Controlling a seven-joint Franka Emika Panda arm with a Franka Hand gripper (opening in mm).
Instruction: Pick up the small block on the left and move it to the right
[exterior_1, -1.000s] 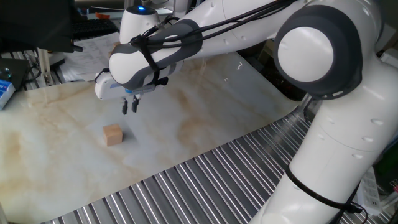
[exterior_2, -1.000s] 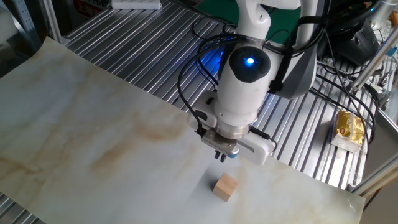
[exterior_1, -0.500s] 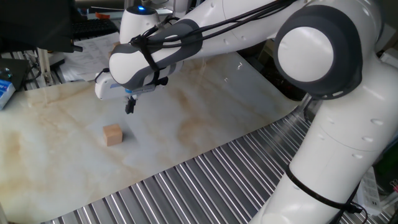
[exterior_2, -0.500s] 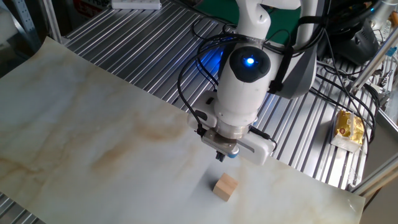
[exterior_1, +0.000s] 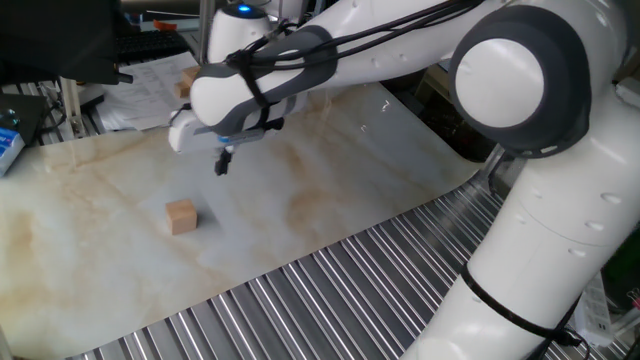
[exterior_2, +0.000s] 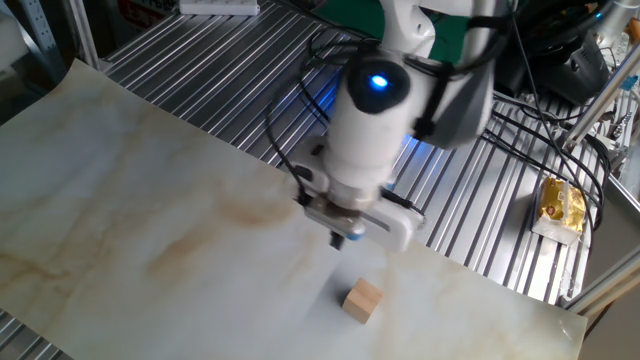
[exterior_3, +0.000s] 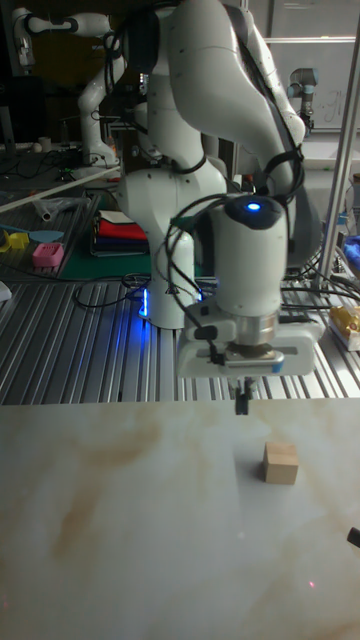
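Observation:
The small block (exterior_1: 181, 216) is a plain tan wooden cube lying on the marbled sheet, also seen from the other side (exterior_2: 362, 300) and in the tall view (exterior_3: 281, 463). My gripper (exterior_1: 224, 164) hangs above the sheet, fingers pointing down and shut with nothing between them. It is apart from the block, up and to the right of it in this view. From the opposite side the gripper (exterior_2: 338, 240) sits above and slightly left of the cube. In the tall view the gripper (exterior_3: 241, 403) is up and left of it.
A second tan block-like thing (exterior_1: 187, 82) shows at the back behind the arm, partly hidden. The marbled sheet (exterior_1: 330, 170) lies on a ribbed metal table (exterior_1: 330, 290). Cables and a yellow packet (exterior_2: 562, 205) lie off the sheet.
The fingers went from open to shut on nothing. The gripper then moved right and slightly up, away from the block, which has not moved.

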